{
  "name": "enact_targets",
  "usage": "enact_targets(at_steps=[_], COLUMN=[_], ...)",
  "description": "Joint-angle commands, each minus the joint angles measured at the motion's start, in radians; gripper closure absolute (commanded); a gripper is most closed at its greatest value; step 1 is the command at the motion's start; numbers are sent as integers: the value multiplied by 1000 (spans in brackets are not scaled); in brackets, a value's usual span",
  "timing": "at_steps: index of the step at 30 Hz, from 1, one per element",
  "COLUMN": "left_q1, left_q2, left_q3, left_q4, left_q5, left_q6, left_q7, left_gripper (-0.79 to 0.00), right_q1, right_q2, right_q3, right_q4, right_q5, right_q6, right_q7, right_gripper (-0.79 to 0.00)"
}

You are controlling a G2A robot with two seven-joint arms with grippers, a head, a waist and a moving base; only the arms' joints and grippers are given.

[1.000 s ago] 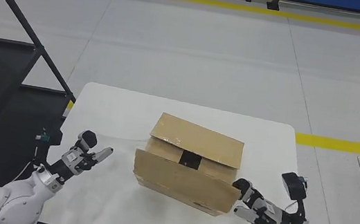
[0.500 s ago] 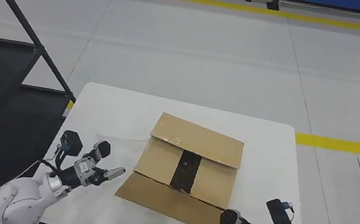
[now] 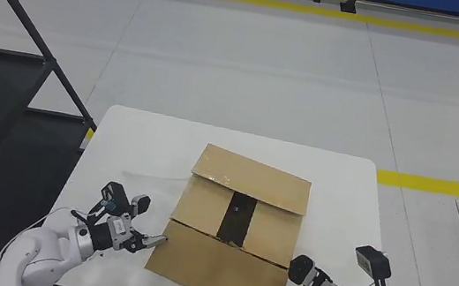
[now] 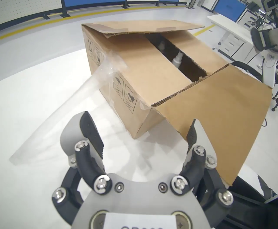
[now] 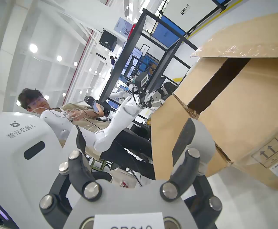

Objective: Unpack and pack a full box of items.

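Note:
A brown cardboard box [image 3: 247,201] stands mid-table; its two inner flaps leave a dark gap [image 3: 236,215]. The front flap [image 3: 219,271] is folded out flat over the table's near side, and the rear flap [image 3: 251,175] leans forward over the inner flaps. My left gripper [image 3: 151,240] is open at the front flap's left edge; in the left wrist view this gripper [image 4: 141,132] holds nothing, beside the box [image 4: 152,76], where a white bottle [image 4: 177,59] shows in the gap. My right gripper [image 3: 300,268] is open at the flap's right corner; in its wrist view the flap [image 5: 165,134] lies behind one finger [image 5: 191,138].
The white table [image 3: 139,147] has bare room left of and behind the box. A strip of clear tape [image 4: 65,108] trails from the box's side across the tabletop. A black frame [image 3: 32,33] stands off the table's left side.
The front flap has swung from upright against the box down and out toward the near edge. My left gripper moved right to the flap's edge; my right gripper pulled back toward me.

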Motion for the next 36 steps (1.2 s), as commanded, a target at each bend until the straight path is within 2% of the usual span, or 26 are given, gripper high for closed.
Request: enact_targets(at_steps=[1,11,13,15,18,23,29,36], left_q1=[-5,-8,-8,-8,-8,-2,10,2], left_q2=[0,1,1,1,1,2,5,9], left_q3=[8,14,14,14,14,19,33,53], left_q4=[5,12,12,12,12,0,-11,-2], left_q5=[14,21,21,21,21,36,69,82], left_q6=[20,29,29,29,29,36,56,62], left_q7=[6,13,13,13,13,19,52,57], left_gripper=[-785,-785,-785,-785,-785,-785,-785,-785], right_q1=[0,1,21,70,167,289,362,404], right_q2=[0,-1,-6,-9,-13,-22,-34,-52], right_q3=[0,1,-23,-51,-82,-136,-181,-195], right_q4=[0,3,3,27,94,202,278,309], right_q5=[-4,5,46,161,249,242,209,271], right_q6=[-1,9,95,210,358,493,536,482], right_q7=[1,-15,-66,-70,-46,-58,-91,-187], right_gripper=[-785,-785,-785,-785,-785,-785,-785,-785])
